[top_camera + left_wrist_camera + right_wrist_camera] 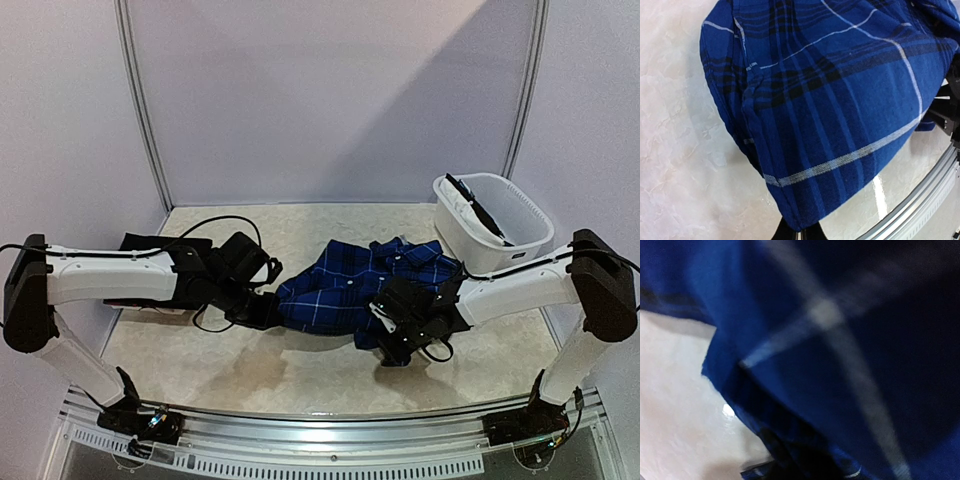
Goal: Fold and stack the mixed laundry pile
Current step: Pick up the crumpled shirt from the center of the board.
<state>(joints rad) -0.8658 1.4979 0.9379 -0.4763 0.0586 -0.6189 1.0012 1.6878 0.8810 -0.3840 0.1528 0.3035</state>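
The blue plaid shirt (355, 280) lies bunched in the middle of the table. My left gripper (272, 308) is at its left edge. In the left wrist view the shirt (840, 100) hangs in front of the camera, and the gripper (801, 233) is shut on its lower hem corner. My right gripper (383, 325) is at the shirt's front right edge. In the right wrist view blurred blue cloth (840, 340) fills the frame and drapes over the dark fingers (790, 462), which seem shut on it. A black garment (150, 245) lies flat under my left arm. The red-black plaid garment is out of view.
A white plastic basket (520, 215) stands at the back right, with a dark item (475, 208) over its rim. Grey walls close in the back and sides. A metal rail (330, 445) runs along the near edge.
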